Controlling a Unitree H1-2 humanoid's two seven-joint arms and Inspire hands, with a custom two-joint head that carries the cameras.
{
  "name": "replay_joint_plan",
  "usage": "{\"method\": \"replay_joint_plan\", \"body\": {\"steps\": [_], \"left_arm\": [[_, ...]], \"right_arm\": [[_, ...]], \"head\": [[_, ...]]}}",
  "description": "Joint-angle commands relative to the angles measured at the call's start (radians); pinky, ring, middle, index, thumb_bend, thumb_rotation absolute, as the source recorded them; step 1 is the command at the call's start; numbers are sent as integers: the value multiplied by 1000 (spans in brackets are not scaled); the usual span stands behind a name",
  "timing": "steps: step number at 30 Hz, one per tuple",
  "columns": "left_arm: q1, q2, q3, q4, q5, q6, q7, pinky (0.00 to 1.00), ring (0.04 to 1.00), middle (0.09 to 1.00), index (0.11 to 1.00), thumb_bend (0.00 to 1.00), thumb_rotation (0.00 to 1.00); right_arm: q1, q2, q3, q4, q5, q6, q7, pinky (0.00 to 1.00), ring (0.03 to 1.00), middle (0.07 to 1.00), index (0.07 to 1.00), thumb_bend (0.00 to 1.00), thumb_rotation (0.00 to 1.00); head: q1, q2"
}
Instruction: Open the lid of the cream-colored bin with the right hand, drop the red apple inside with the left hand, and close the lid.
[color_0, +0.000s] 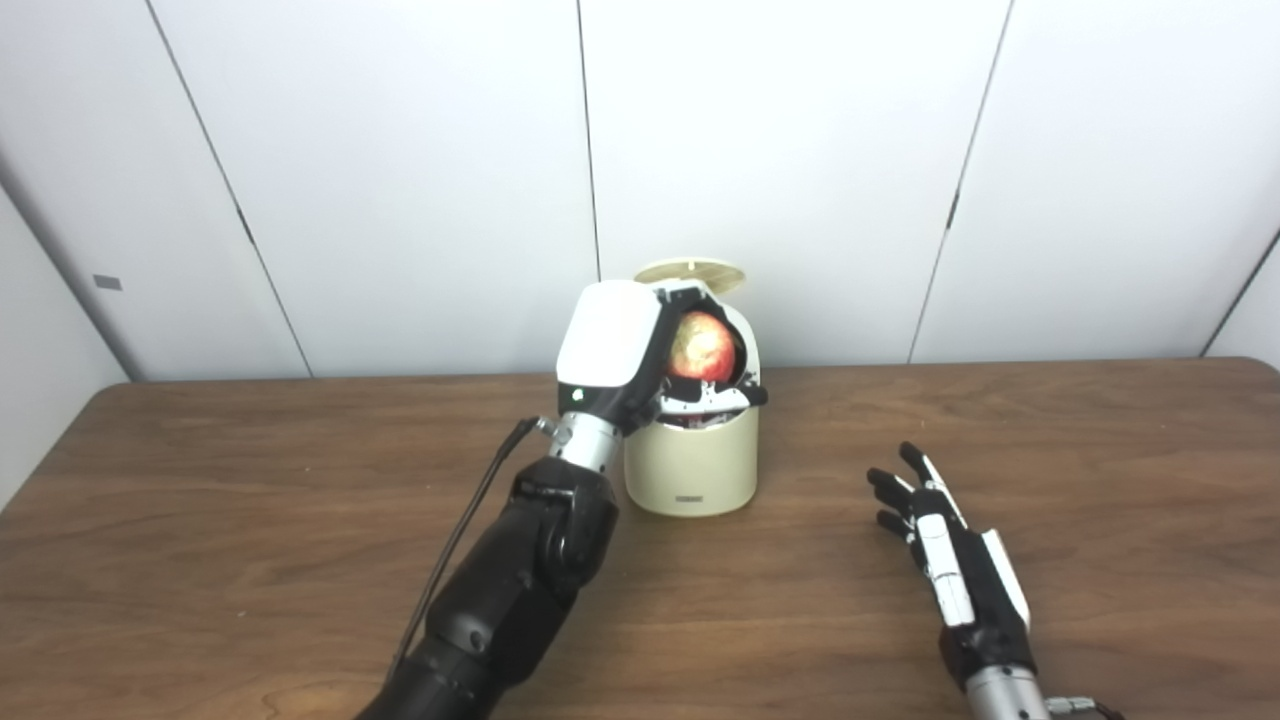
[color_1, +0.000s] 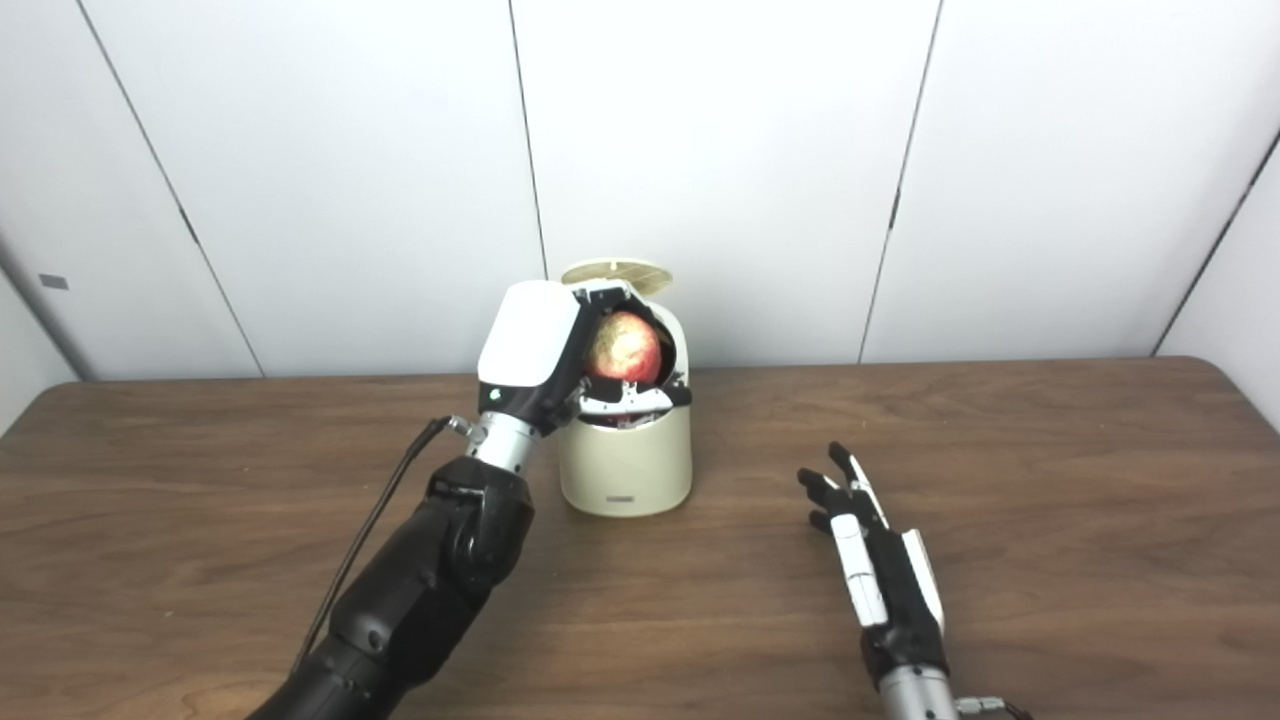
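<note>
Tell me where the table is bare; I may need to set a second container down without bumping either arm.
Bare wood lies along the table left of the left arm, between the cream-colored bin and the right hand, and right of that hand. Crowded: the bin's mouth, where the left hand holds the red apple under the raised lid.

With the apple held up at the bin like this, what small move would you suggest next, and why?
Probably the left hand should open and release the red apple. The lid stands open at the back, and the apple sits right at the mouth of the cream-colored bin, so it should fall in. The right hand is open over the table, away from the bin.
</note>
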Motion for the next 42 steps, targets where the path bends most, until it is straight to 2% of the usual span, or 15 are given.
{"method": "replay_joint_plan", "body": {"steps": [1,4,7,11,18,22,24,27,33,35,40,42], "left_arm": [[-18,19,-11,-19,29,31,-30,587,700,709,650,885,213],[-12,23,-20,-25,26,29,-35,596,711,733,688,942,236],[-9,26,-28,-27,24,17,-31,609,716,758,715,952,259],[-11,26,-34,-35,26,21,-36,630,742,786,740,963,312],[-7,24,-31,-58,10,15,-49,627,735,772,735,1000,404],[1,15,-18,-64,-13,9,-40,618,719,750,716,1000,374],[4,14,-16,-64,-20,2,-30,617,707,730,700,974,342],[8,12,-14,-63,-6,16,-9,613,696,718,687,913,345],[13,16,-18,-43,41,26,79,578,659,693,655,825,328],[18,19,-22,-43,63,37,101,589,660,693,652,798,317],[27,21,-26,-40,103,66,142,626,676,698,640,691,186],[27,21,-29,-36,120,86,146,715,736,741,664,653,165]], "right_arm": [[-13,0,3,-12,-1,-16,8,829,866,837,916,466,1000],[-10,-6,8,-23,-20,-6,7,818,858,831,911,486,1000],[-7,-11,12,-29,-35,-5,9,778,823,818,905,509,1000],[-6,-8,9,-36,-19,5,17,786,808,802,898,495,1000],[-6,-8,13,-36,-37,2,10,785,781,778,872,503,1000],[-7,-8,17,-36,-67,7,-2,770,784,768,856,492,1000],[-7,-6,17,-38,-73,11,-3,767,785,761,843,479,1000],[-9,-9,17,-34,-77,8,0,779,790,756,831,468,1000],[-9,-11,17,-42,-81,27,3,810,771,741,821,441,1000],[-8,-12,16,-40,-74,27,7,809,766,736,821,439,1000],[-7,-13,16,-39,-68,26,12,812,747,721,822,435,1000],[-6,-15,18,-37,-70,24,12,836,753,719,810,434,1000]], "head": [[-1,1],[-3,4],[-2,5],[-2,6],[-2,6],[-2,6],[0,7],[1,6],[3,7],[5,7],[9,3],[9,4]]}}
